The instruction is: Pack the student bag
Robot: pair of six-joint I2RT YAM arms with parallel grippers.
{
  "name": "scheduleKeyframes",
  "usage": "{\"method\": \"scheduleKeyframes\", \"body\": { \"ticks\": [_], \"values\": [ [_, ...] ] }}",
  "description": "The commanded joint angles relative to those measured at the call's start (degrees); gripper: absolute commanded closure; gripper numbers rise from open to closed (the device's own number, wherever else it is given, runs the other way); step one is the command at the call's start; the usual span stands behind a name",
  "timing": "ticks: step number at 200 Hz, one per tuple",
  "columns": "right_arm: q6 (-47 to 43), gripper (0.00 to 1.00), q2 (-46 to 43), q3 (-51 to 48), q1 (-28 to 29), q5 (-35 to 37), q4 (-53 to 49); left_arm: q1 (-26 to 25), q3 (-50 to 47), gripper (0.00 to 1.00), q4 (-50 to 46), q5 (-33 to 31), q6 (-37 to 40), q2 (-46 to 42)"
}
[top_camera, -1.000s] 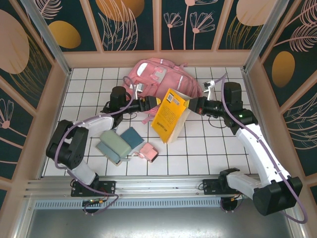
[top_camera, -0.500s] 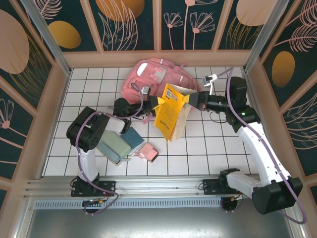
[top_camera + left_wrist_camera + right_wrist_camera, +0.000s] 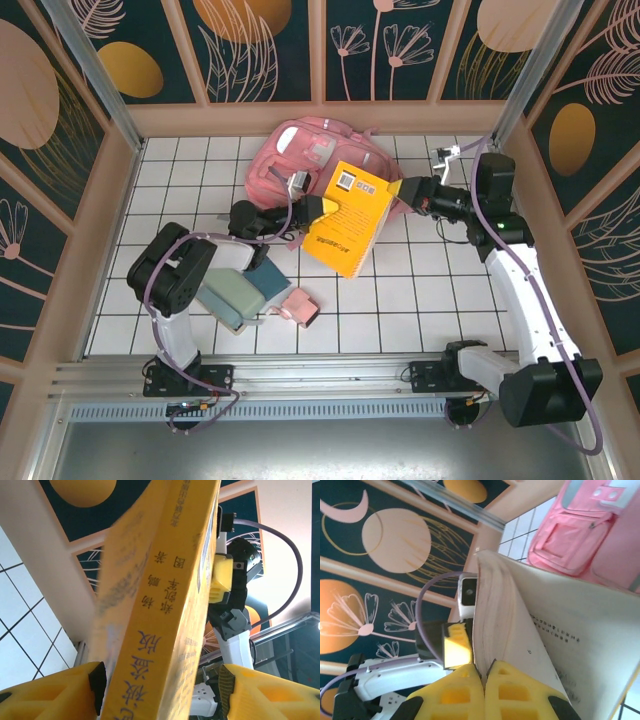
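Right gripper (image 3: pixel 402 193) pinched tight on the right corner of a yellow book (image 3: pixel 350 215); arm stretched up the right edge of the table (image 3: pixel 430 290), wrist bent inward. Left gripper (image 3: pixel 318 207), arm folded low, straddles the book's spine: one pad touching, gap at the other. The student bag (image 3: pixel 300 155) lies at the table's far edge, just behind the book.

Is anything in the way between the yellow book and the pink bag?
Nothing I can see. The book hangs right at the near edge of the bag. The right fingers pinch it; the left fingers stand around its other end. I can't tell whether the bag is open.
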Motion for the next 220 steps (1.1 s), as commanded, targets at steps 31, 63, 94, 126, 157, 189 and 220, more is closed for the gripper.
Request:
{"method": "scheduleKeyframes", "body": {
  "ticks": [31,63,94,126,157,189,220],
  "values": [
    [-1.2,0.95,-0.7,-1.8,-0.9,9.4,-0.6,-0.1,-1.0,1.00,7.0,1.0,7.9,-5.3],
    [-2.4,0.74,-2.9,-2.6,-0.9,14.7,-3.3,-0.1,-0.3,1.00,-14.2,1.1,24.0,-13.2],
    [-4.1,0.35,-9.9,-3.8,-1.0,24.2,-4.4,-0.1,5.0,1.00,-43.1,-2.9,42.7,-21.0],
    [-5.7,0.28,-16.7,-4.8,-0.6,28.0,-3.6,-0.1,9.6,1.00,-63.7,-15.0,52.8,-26.4],
    [-4.0,0.23,-20.7,-9.6,-0.4,19.5,3.5,-0.1,6.3,1.00,-63.2,-22.8,51.0,-30.8],
    [-2.1,0.19,-22.3,-12.9,2.6,18.3,7.1,-0.1,5.4,1.00,-63.7,-24.5,50.2,-34.1],
    [-1.2,0.19,-21.3,-12.5,10.6,28.2,5.9,-0.1,4.1,1.00,-62.6,-24.2,47.7,-36.1]
  ]
}}
